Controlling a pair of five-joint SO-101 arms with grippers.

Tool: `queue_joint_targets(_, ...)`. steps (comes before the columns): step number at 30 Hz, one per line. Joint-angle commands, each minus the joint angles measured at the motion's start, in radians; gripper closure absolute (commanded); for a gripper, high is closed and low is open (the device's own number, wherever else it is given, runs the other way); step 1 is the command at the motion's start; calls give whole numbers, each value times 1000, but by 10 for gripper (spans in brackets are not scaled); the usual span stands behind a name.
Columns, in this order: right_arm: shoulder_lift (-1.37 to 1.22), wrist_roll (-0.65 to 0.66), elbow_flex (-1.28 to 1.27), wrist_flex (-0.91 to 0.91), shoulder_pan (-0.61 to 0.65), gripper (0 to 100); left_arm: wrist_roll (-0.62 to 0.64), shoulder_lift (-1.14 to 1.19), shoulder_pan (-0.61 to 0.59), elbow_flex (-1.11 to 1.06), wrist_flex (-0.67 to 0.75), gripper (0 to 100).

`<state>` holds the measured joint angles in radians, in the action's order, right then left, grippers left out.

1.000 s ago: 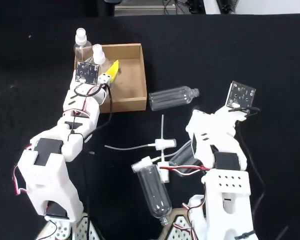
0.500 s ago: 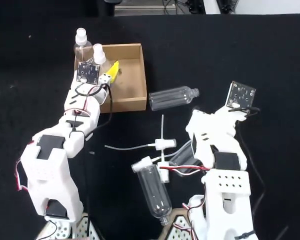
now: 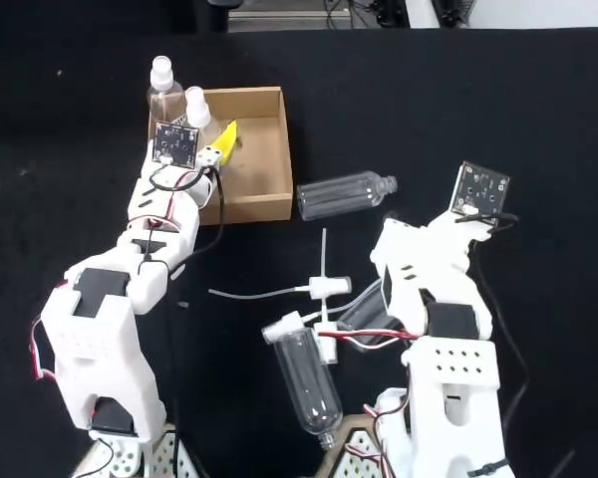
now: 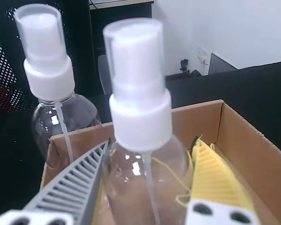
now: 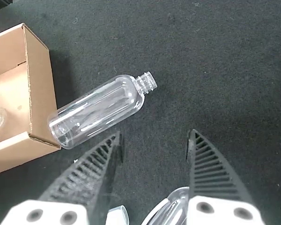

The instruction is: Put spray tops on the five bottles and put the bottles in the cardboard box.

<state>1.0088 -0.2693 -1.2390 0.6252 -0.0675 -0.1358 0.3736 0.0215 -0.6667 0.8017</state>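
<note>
Left gripper (image 4: 150, 146) clamped on a capped bottle (image 4: 139, 117), upright at the cardboard box (image 4: 236, 133) corner for lowering in — right gripper (image 5: 154, 135) partly open, empty, near an uncapped bottle (image 5: 96, 113).

Arms (image 3: 164, 214) white plastic w/ red+blk cables (image 3: 369, 339); left hand (image 4: 150, 145) has yellow finger (image 4: 215, 183).

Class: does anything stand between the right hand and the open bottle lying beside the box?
Nothing visible does. Bare black cloth lies between the right hand and the bottle, which lies on its side next to the box.
</note>
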Motion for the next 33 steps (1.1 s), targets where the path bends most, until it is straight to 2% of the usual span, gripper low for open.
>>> queue_joint_targets(1,21,-2,10,-29,-17,797,-5,-6,-10,25,17,738)
queue_joint_targets(18,21,-2,10,-29,-17,797,-12,-6,-10,19,14,738)
queue_joint_targets(24,21,-2,10,-29,-17,797,-6,-6,-10,13,12,622)
queue_joint_targets(33,21,-2,10,-29,-17,797,-5,-14,-10,-18,20,682)
